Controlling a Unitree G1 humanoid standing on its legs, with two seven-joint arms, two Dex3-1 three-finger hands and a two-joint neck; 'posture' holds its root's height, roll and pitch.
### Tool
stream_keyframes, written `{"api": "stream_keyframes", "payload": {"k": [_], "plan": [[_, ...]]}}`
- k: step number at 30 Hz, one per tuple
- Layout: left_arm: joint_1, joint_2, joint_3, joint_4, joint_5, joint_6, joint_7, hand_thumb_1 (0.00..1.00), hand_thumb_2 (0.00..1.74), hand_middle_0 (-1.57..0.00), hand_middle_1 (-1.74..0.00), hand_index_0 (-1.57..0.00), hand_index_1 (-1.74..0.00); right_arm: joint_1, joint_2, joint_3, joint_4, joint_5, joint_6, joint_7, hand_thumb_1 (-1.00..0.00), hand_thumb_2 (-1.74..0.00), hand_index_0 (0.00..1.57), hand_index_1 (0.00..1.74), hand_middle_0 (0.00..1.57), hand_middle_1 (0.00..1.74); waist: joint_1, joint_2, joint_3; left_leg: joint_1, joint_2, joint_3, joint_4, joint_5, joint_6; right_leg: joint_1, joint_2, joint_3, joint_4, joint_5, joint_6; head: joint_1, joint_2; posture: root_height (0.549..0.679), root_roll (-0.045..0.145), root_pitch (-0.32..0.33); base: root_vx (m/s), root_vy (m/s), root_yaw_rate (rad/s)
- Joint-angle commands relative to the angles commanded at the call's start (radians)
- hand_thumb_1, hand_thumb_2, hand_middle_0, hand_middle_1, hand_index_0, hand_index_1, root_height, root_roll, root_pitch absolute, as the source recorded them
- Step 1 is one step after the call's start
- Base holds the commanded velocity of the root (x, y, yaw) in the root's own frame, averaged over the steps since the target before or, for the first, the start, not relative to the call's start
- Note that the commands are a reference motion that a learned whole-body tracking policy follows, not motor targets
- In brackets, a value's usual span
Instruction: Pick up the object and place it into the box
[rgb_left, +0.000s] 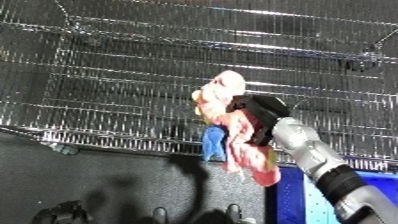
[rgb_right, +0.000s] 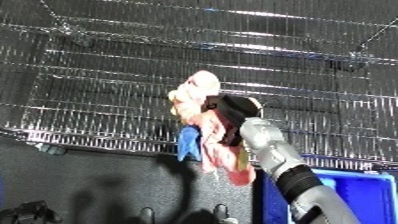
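A pink and yellow soft toy (rgb_left: 224, 107) with a blue part (rgb_left: 213, 142) and a red lower end hangs in the air in front of wire shelving. My right hand (rgb_left: 258, 117) is shut on its middle, with the silver forearm reaching up from the lower right. The blue bin (rgb_right: 364, 192) shows at the lower right corner, below and right of the toy. My left hand shows in both views, at the lower left edge.
A chrome wire rack (rgb_left: 115, 85) fills the background, its lower rail (rgb_left: 98, 137) running across behind the toy. Below it lies a dark surface (rgb_left: 98, 180) with shadows and dark shapes along the bottom edge.
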Motion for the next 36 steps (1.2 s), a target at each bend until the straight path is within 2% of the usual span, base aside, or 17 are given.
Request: {"api": "stream_keyframes", "payload": {"k": [6,14,20,24,30,36], "plan": [[-0.015,0.015,0.001,0.012,-0.012,0.006,-0.006,1.00,1.74,-1.57,-1.74,-1.57,-1.74,-0.009,-0.056,-0.018,-0.042,0.003,0.011,-0.013,-1.00,-1.74,1.57,1.74,1.57,1.74,-0.005,-0.004,-0.001,0.017,-0.002,0.001,-0.004,0.001,-0.0015,0.014,-0.0033,0.002,0.004,-0.003,-0.0004,0.012,0.011,0.637,0.038,-0.089,-0.015,-0.008,-0.015],[-0.030,0.014,0.007,0.038,-0.019,0.018,-0.011,1.00,1.74,-1.57,-1.74,-1.57,-1.74,0.037,-0.165,-0.095,-0.207,0.037,0.012,-0.033,-1.00,-1.74,1.57,1.74,1.57,1.74,-0.032,-0.014,-0.013,0.035,0.002,0.007,0.000,-0.001,0.0011,0.024,-0.0054,0.010,0.012,-0.004,-0.0023,0.056,0.039,0.636,0.041,-0.107,-0.020,-0.011,-0.038],[-0.017,0.004,0.031,0.044,-0.021,0.031,-0.014,1.00,1.74,-1.57,-1.74,-1.57,-1.74,0.157,-0.273,-0.228,-0.385,0.057,0.010,-0.058,-1.00,-1.74,1.57,1.74,1.57,1.74,-0.077,-0.025,-0.023,0.057,0.012,0.019,-0.001,-0.005,0.0027,0.036,-0.0039,0.021,0.015,-0.008,-0.0044,0.106,0.058,0.635,0.043,-0.124,-0.010,-0.008,-0.055],[0.009,-0.013,0.059,0.040,-0.018,0.043,-0.013,1.00,1.74,-1.57,-1.74,-1.57,-1.74,0.295,-0.326,-0.376,-0.531,0.068,0.008,-0.087,-1.00,-1.74,1.57,1.74,1.57,1.74,-0.113,-0.030,-0.028,0.069,0.019,0.028,0.002,-0.009,0.0040,0.042,-0.0009,0.028,0.016,-0.009,-0.0057,0.158,0.080,0.634,0.044,-0.134,-0.007,-0.006,-0.097],[0.041,-0.035,0.101,0.019,0.004,0.054,-0.011,1.00,1.74,-1.57,-1.74,-1.57,-1.74,0.569,-0.326,-0.662,-0.725,0.090,-0.007,-0.144,-1.00,-1.74,1.57,1.74,1.57,1.74,-0.163,-0.035,-0.037,0.088,0.028,0.044,-0.003,-0.014,0.0054,0.049,0.0012,0.035,0.012,-0.009,-0.0036,0.225,0.111,0.634,0.046,-0.144,-0.002,-0.014,-0.114],[0.068,-0.053,0.136,-0.002,0.020,0.059,-0.008,1.00,1.74,-1.57,-1.74,-1.57,-1.74,0.793,-0.256,-0.896,-0.810,0.130,-0.032,-0.200,-1.00,-1.74,1.57,1.74,1.57,1.74,-0.214,-0.027,-0.050,0.114,0.036,0.065,-0.005,-0.027,0.0062,0.058,0.0043,0.050,0.004,-0.010,-0.0032,0.362,0.119,0.635,0.050,-0.149,0.011,-0.007,-0.137]]}}
